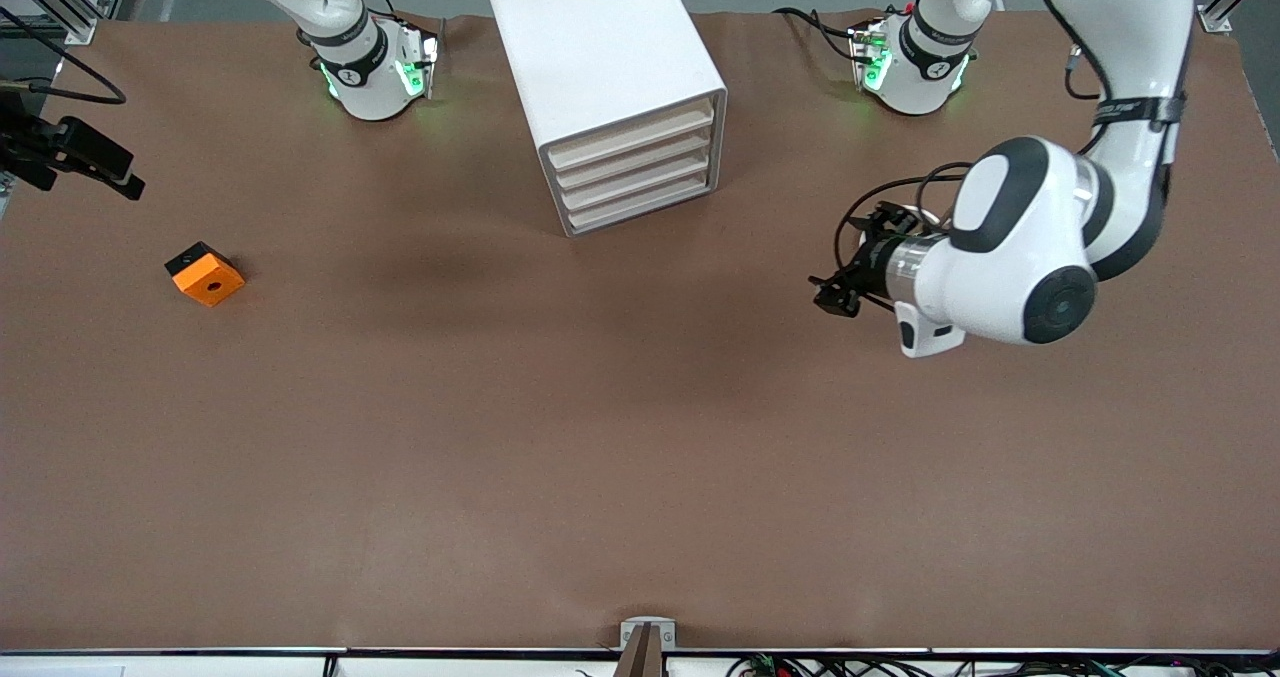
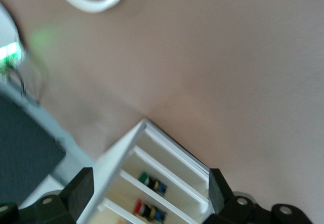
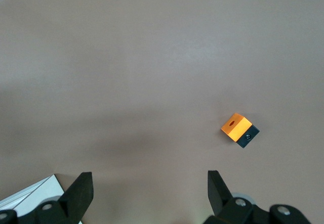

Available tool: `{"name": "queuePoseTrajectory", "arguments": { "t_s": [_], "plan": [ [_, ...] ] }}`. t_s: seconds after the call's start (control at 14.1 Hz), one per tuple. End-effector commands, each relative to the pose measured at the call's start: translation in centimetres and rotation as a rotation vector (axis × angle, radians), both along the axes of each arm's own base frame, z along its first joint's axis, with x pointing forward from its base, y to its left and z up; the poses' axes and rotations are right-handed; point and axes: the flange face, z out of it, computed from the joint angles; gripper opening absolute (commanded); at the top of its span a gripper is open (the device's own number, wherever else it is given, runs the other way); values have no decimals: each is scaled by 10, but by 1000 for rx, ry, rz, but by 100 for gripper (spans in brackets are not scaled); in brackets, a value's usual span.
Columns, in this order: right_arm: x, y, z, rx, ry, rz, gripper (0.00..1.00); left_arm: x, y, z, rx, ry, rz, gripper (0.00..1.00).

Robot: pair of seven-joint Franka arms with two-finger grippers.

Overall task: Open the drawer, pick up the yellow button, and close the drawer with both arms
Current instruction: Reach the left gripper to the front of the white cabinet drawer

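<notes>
While both arms hung over the table [image 1: 640, 437], the left gripper [image 1: 835, 292] had jaws spread apart, the white drawer cabinet [image 1: 610, 87] showing between them. Small buttons [image 2: 152, 183] lay in its compartments; the yellow-orange one could not be told. Right gripper [image 3: 147, 193], jaws apart, hovered near the orange block [image 1: 205, 273].

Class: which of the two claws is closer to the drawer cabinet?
The left claw, open, by the front of the drawer cabinet; the right claw hangs near the orange block at the right arm's end.
</notes>
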Motion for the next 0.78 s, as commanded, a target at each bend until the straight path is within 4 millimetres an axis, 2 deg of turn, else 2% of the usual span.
{"name": "queuePoseTrajectory", "arguments": {
  "t_s": [0.0,0.14,0.28,0.5,0.64,0.71],
  "plan": [
    [9,4,5,-3,-8,-1,100,-10,-45,-21,108,123,151,100],
    [13,16,-1,-5,1,20,100,-13,-67,-33,135,277,328,100],
    [17,26,-2,-10,3,37,100,-13,-76,-54,187,426,466,100],
    [20,30,-1,-6,-2,42,100,-48,-128,-79,245,509,431,100],
    [24,47,-5,-16,2,72,100,-55,-143,-98,214,619,457,100],
    [24,48,-3,-14,-2,74,100,-57,-148,-105,219,673,488,100]
  ]
}}
